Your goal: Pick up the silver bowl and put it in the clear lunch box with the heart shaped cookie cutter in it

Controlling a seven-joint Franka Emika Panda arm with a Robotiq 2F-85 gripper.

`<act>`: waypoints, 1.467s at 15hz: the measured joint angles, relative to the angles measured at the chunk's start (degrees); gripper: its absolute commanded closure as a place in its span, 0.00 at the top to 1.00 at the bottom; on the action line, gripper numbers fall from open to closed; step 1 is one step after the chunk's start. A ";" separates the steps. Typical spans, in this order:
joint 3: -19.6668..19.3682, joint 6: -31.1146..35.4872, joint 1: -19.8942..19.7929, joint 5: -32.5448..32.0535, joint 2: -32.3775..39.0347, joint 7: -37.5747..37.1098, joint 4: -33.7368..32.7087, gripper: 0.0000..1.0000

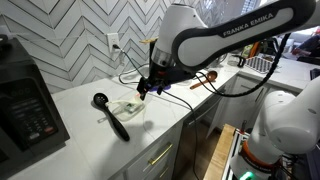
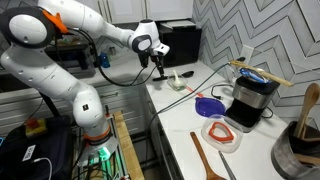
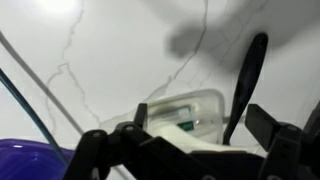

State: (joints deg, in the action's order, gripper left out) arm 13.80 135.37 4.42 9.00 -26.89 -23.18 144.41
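Observation:
My gripper (image 1: 150, 86) hangs just above the white counter, also shown in an exterior view (image 2: 158, 63). In the wrist view its jaws (image 3: 182, 138) are spread wide and hold nothing. Below them lies a clear container with pale whitish contents (image 3: 180, 108), not the lunch box. The clear lunch box (image 2: 220, 133) with the red-pink heart cookie cutter (image 2: 219, 130) inside sits far along the counter, well away from the gripper. I cannot make out the silver bowl in any view.
A black ladle (image 1: 110, 116) lies beside the pale container (image 1: 127, 107); its handle (image 3: 245, 80) shows in the wrist view. A blue object (image 2: 208, 104), a coffee maker (image 2: 248, 100) and a wooden spoon (image 2: 205, 158) are near the lunch box. A microwave (image 1: 25, 110) stands at the counter's end.

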 measured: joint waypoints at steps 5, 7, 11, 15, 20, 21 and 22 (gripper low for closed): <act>-3.04 6.65 -7.75 -3.21 0.85 -4.76 -2.10 1.00; -3.43 6.76 -8.69 -3.37 0.85 -4.98 -2.52 1.00; -2.11 7.77 -10.41 -4.88 1.03 -12.99 -3.08 1.00; -3.72 7.94 -15.32 -6.22 1.65 -20.72 -6.38 1.00; -7.61 7.94 -21.46 -8.24 1.63 -28.44 -10.22 1.00; -8.22 7.94 -22.56 -8.66 1.58 -30.13 -10.93 1.00; -8.70 7.94 -23.72 -9.21 1.52 -32.15 -11.55 1.00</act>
State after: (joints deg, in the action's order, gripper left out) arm 5.10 143.30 -19.30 -0.21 -25.36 -55.33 132.85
